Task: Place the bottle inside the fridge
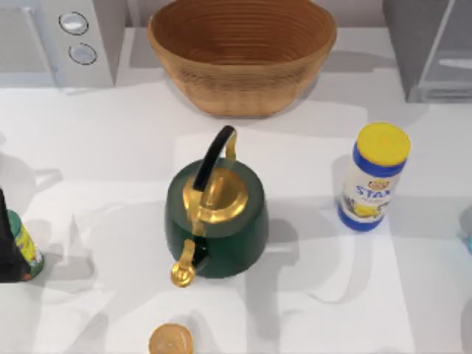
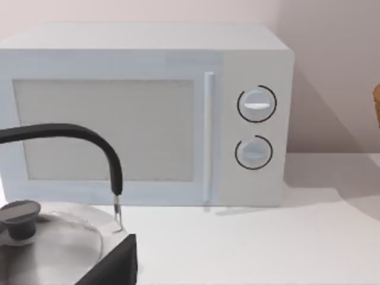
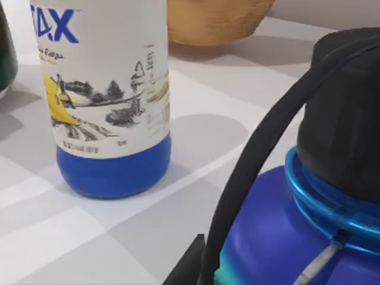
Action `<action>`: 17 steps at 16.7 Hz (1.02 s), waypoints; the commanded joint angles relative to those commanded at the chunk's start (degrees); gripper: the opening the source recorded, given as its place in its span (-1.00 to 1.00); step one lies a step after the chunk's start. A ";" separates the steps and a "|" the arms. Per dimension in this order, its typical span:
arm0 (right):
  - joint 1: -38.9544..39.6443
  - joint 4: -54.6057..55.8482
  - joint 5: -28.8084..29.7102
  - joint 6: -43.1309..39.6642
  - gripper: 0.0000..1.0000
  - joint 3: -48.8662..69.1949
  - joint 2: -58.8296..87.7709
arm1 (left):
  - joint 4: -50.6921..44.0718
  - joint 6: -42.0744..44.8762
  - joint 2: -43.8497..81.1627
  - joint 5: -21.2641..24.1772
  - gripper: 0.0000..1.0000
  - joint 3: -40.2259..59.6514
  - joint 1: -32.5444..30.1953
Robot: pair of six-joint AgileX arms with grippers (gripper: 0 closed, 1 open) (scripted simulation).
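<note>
Blue bottle: one, deep blue with a black cap, a bright blue ring under the cap and a black strap looping off it. It stands on the table at the far right edge of the top view, well apart from the fridge.
Fridge: one, grey, at the table's back right corner, with a paler panel on its front.
Right claw: right up against the blue bottle, a dark part of it showing just beside the bottle's shoulder. I cannot tell how wide it stands or whether it has hold of anything.
Left claw: at the table's left side, facing the microwave, with a dark part just beside the silver kettle. I cannot tell its opening either.
Kettles: two. The green kettle has a gold lid, a gold spout and a black handle, and stands mid-table. The silver kettle has a black handle.
Crisp can: one, upright and right of the green kettle, with a yellow lid and a blue base; it reads "STAX".
Basket: one, woven, at the back centre, its ribbed inside in plain sight.
Microwave: one, white, with two round knobs, at the back left.
Small can: one, at the left edge, with a green and yellow label too small to read.
Table: white.
</note>
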 joint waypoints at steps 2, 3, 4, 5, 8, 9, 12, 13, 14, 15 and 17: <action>0.00 0.00 0.00 0.00 -0.98 0.00 0.00 | 0.00 0.00 0.00 0.00 1.00 0.00 0.00; 0.00 0.00 0.00 0.00 -0.98 0.00 0.00 | 0.00 0.00 0.00 0.00 1.00 0.00 0.00; 0.00 0.00 0.00 0.00 -0.98 0.00 0.00 | 0.00 0.00 0.00 0.00 1.00 0.00 0.00; 0.00 0.00 0.00 0.00 -0.98 0.00 0.00 | 0.00 0.00 0.00 0.00 1.00 0.00 0.00; 0.00 0.00 0.00 0.00 -0.98 0.00 0.00 | 0.00 0.00 0.00 0.00 1.00 0.00 0.00; 0.00 0.00 0.00 0.00 -0.98 0.00 0.00 | 0.00 0.00 0.00 0.00 1.00 0.00 0.00; -0.08 -0.34 -0.14 -0.49 -0.98 0.53 -0.40 | 0.00 0.00 0.00 0.00 1.00 0.00 0.00; -0.17 -1.12 -0.29 -1.62 -0.98 1.51 -1.01 | 0.00 0.00 0.00 0.00 1.00 0.00 0.00; -0.46 -2.38 -0.34 -3.30 -0.98 3.00 -1.68 | 0.00 0.00 0.00 0.00 1.00 0.00 0.00; -0.99 -4.14 -0.25 -5.53 -0.98 4.98 -2.28 | 0.00 0.00 0.00 0.00 1.00 0.00 0.00; -2.81 -9.23 0.32 -11.65 -0.98 10.45 -2.77 | 0.00 0.00 0.00 0.00 1.00 0.00 0.00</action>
